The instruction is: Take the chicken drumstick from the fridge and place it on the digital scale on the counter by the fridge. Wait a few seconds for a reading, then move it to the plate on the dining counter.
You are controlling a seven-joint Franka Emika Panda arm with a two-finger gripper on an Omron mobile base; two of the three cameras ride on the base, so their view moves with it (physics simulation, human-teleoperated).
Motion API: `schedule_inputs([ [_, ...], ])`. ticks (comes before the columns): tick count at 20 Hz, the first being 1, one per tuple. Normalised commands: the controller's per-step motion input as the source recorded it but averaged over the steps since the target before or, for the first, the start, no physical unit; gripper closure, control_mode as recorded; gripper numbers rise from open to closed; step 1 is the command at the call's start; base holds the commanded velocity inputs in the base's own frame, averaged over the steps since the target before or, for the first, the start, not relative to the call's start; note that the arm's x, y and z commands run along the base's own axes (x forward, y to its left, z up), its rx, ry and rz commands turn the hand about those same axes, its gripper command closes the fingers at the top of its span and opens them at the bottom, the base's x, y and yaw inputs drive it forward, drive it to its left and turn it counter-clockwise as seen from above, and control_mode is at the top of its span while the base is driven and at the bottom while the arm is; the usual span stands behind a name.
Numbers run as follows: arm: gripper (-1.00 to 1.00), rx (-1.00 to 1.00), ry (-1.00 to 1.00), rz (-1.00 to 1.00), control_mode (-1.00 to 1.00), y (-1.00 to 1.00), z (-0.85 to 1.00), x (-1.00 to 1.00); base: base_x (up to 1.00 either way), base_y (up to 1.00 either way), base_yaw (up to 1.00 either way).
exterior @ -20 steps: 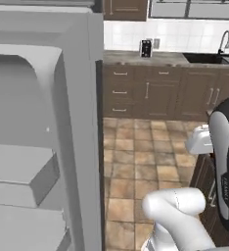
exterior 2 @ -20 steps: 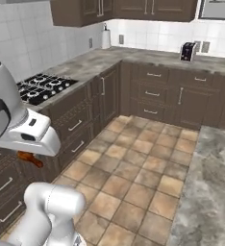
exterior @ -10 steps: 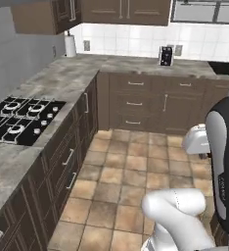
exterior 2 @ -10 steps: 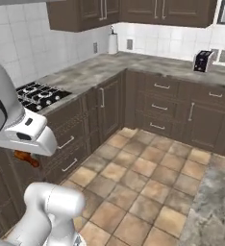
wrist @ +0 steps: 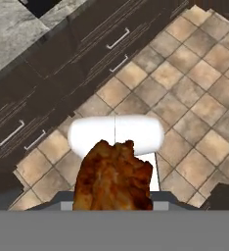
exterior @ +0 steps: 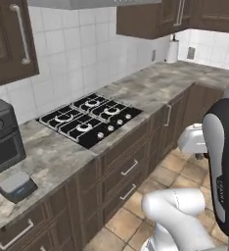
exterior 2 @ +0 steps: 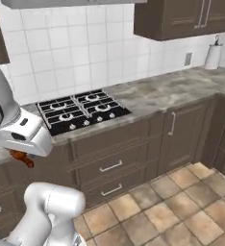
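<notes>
I've got the chicken drumstick (wrist: 113, 176) pinched in the gripper (wrist: 111, 203) — the jaws are pressed in on it, and in the hand view it rises as a lumpy, crusted lump of reddish-brown with orange highlights, rough and craggy along its top edge. Below it lies the tan and brown tiled floor (wrist: 194, 93), each tile mottled like stone, and a run of dark brown drawer fronts (wrist: 87, 49) with slim metal bar handles.

In the right base view a small red-orange bit of the drumstick (exterior 2: 21, 157) shows under the white hand, in front of the dark cabinet face and level with the upper drawers.

From the left base view, the digital scale (exterior: 16, 186) sits on the grey-brown marbled counter (exterior: 150, 88) near its front edge — a low grey slab with rounded corners and a darker front face. Just behind it stands the dark grey toaster oven (exterior: 1, 137), boxy, with a round knob. Further along the counter is a black gas hob (exterior: 89, 117) with four ringed burners and a row of small pale knobs along its front. White square tiles (exterior: 87, 54) cover the wall, and dark wood wall cabinets (exterior: 155, 17) hang above. A white paper-towel roll (exterior: 172, 50) stands upright in the far corner.
</notes>
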Motion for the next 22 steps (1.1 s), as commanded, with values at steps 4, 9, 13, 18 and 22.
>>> schedule_inputs([
  [4,1.00,0.00,0.00,0.00,1.00,0.00,0.00,0.00,0.99,0.00,0.78],
  [9,1.00,0.00,0.00,0.00,1.00,0.00,0.00,0.00,0.61,0.07,0.73],
  [13,1.00,0.00,0.00,0.00,1.00,0.00,0.00,0.00,0.19,0.23,0.67],
  [18,1.00,0.00,0.00,0.00,1.00,0.00,0.00,0.00,0.25,0.28,0.47],
  [22,1.00,0.00,0.01,0.15,-1.00,0.18,-0.20,0.25,0.24,0.17,0.16],
])
